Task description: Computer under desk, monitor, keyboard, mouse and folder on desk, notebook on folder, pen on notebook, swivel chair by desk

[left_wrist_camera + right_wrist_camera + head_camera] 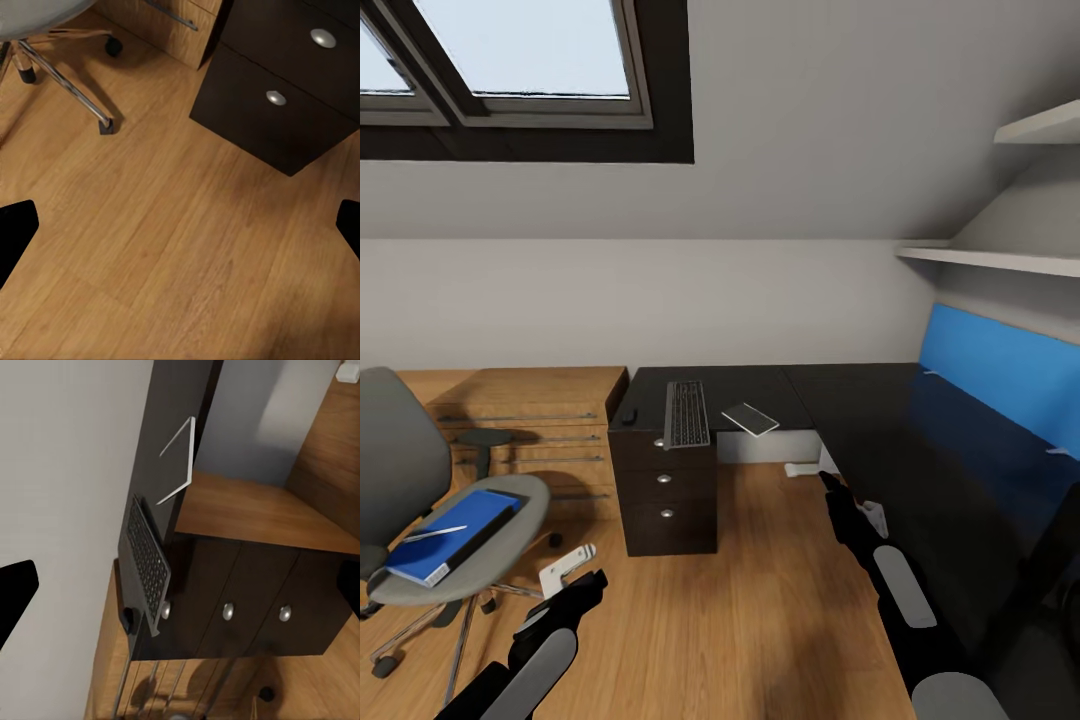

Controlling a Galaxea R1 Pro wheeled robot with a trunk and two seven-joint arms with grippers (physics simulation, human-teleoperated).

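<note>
While both arms hang low with jaws spread and empty, left gripper (582,572) at 7 o'clock, right gripper (828,482) at 5, little looks done. Folder (455,535) with pen (432,534) rests on swivel chair (405,470) at 9. Keyboard (687,412), mouse (629,414), notebook (750,418) sit on the table (860,410) at 12.

folder (452,535) on the swivel chair (420,500) left of the left tool (582,578); keyboard (687,413) and notebook (750,418) on the bench (860,420) ahead.
</note>
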